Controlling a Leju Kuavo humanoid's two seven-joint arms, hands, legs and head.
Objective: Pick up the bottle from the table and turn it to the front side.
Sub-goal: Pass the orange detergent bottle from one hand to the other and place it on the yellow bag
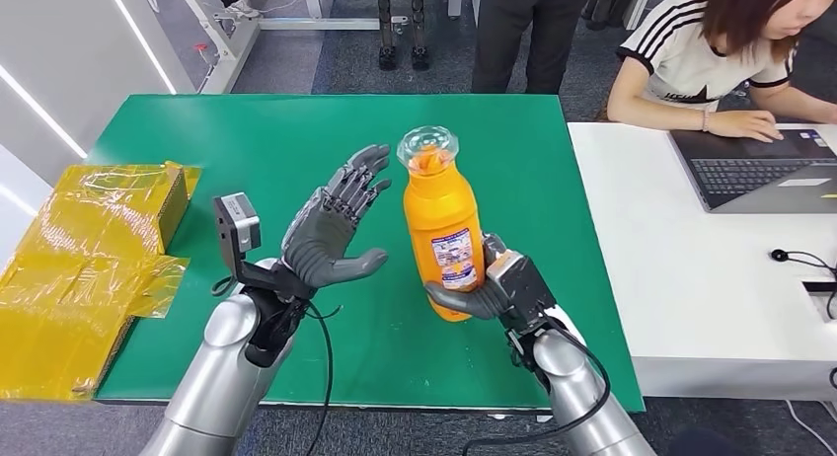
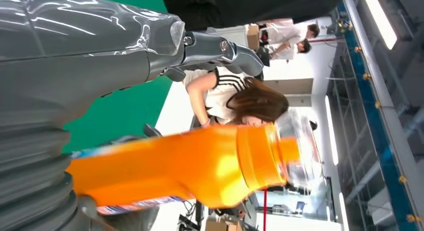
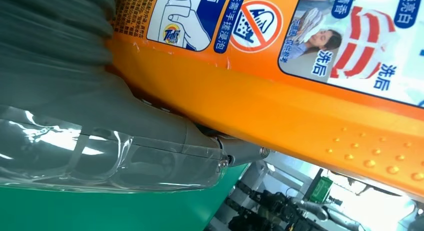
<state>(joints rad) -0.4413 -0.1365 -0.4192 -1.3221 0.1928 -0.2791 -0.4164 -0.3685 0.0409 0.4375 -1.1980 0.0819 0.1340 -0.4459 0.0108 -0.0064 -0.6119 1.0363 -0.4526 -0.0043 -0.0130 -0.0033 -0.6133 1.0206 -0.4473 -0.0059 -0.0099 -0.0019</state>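
My right hand (image 1: 503, 286) grips the lower part of an orange bottle (image 1: 441, 229) with a clear cap, holding it upright above the green table (image 1: 247, 140). Its printed label faces me and my right hand, and it appears close up in the right wrist view on the bottle (image 3: 310, 106) above the index finger. To the left of the bottle my left hand (image 1: 334, 229) is raised with its fingers spread, palm toward the bottle and a small gap between them. In the left wrist view the bottle (image 2: 200, 166) lies just beyond the hand (image 2: 75, 91).
Yellow plastic-wrapped boxes (image 1: 89, 259) lie at the table's left edge. A white desk (image 1: 681, 259) adjoins the right side, where a seated person (image 1: 711, 51) works on a laptop (image 1: 760, 170). Another person's legs (image 1: 518, 32) stand behind the table.
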